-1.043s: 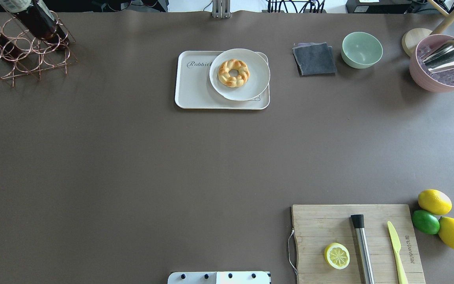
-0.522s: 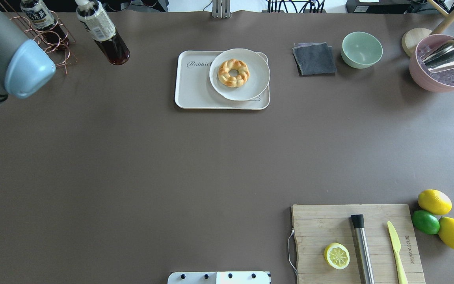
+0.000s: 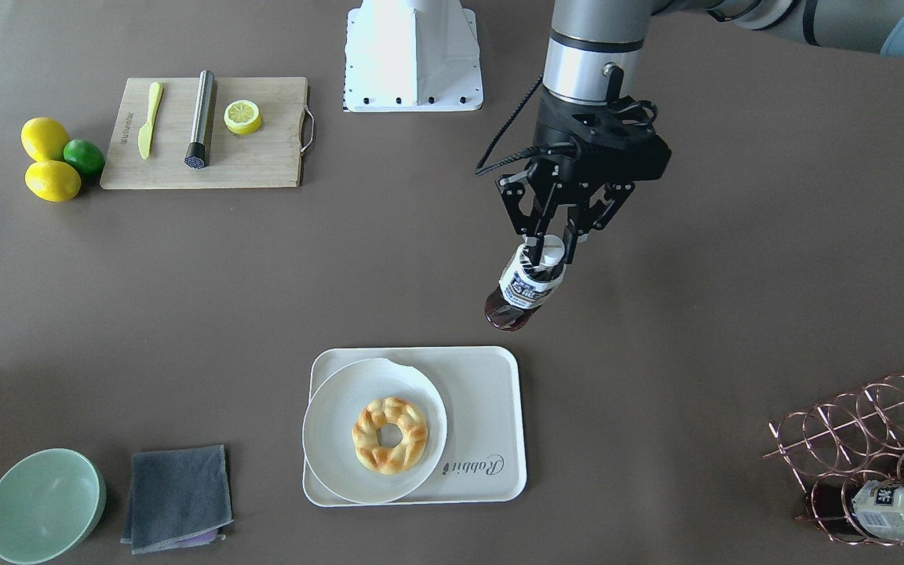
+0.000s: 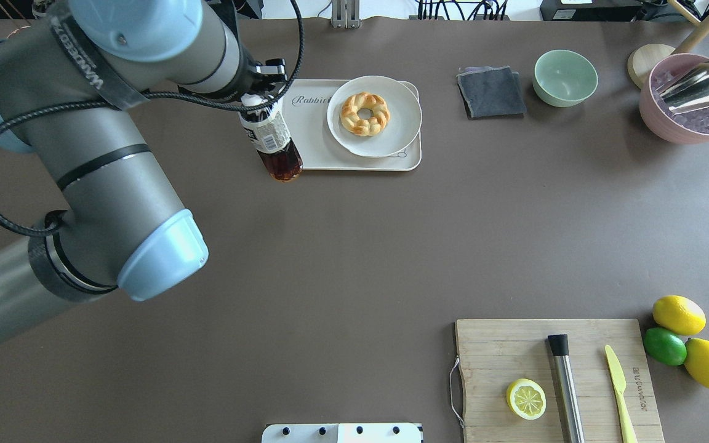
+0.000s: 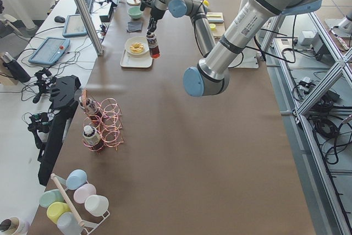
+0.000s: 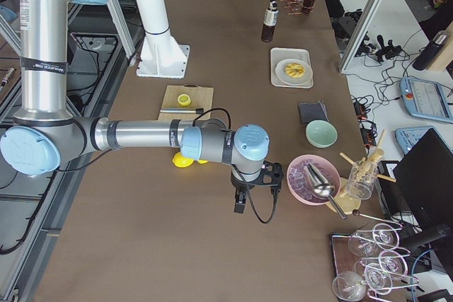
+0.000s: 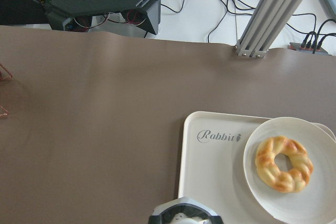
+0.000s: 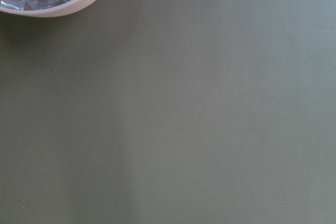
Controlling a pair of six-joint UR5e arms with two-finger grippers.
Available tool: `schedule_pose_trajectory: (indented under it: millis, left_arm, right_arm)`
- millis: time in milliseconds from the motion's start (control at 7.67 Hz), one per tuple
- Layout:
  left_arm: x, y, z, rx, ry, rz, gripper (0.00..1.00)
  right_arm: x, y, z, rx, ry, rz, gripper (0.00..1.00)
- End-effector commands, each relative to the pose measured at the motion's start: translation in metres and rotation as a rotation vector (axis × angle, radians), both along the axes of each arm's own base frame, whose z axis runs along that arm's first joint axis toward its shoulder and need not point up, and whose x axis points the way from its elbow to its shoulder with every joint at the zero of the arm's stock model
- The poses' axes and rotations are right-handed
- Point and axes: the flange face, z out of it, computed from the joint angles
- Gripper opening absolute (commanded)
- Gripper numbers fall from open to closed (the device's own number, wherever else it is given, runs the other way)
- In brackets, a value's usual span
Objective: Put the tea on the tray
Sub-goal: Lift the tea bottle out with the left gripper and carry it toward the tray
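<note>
Front-facing view: the left gripper points down at a slant from a tilted wrist, fingers clamped on the neck of the tea. The bottle hangs tilted above the table, just beside the tray, not on it. One tray, one plate, one pastry ring; two lemons, one lime. Right gripper: open and empty.

A long brown counter lies under even, soft light. A white desk strewn with cables stands beside it, and aluminium frame posts rise alongside.
</note>
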Motion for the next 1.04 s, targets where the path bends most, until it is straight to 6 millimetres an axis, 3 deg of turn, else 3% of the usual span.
schedule_pose_trajectory:
  millis: [0,261,391,913]
  left_arm:
    - [0.091,0.099,-0.065,-0.011,-0.018,0.005,0.0]
    - [0.13,0.139,-0.061,0.006,-0.045,0.006,0.0]
    - [0.141,0.148,-0.057,0.012,-0.06,0.015,0.0]
    - [0.168,0.15,-0.044,0.0,-0.099,0.027,0.0]
  right_arm:
    - [0.0,-0.003,-0.004,0.009,0.0,0.0,1.0]
    - [0.0,-0.005,-0.006,0.015,0.0,0.0,1.0]
    - [0.0,-0.007,-0.008,0.031,-0.001,0.001,1.0]
    - [0.0,-0.008,-0.01,0.039,-0.009,0.001,1.0]
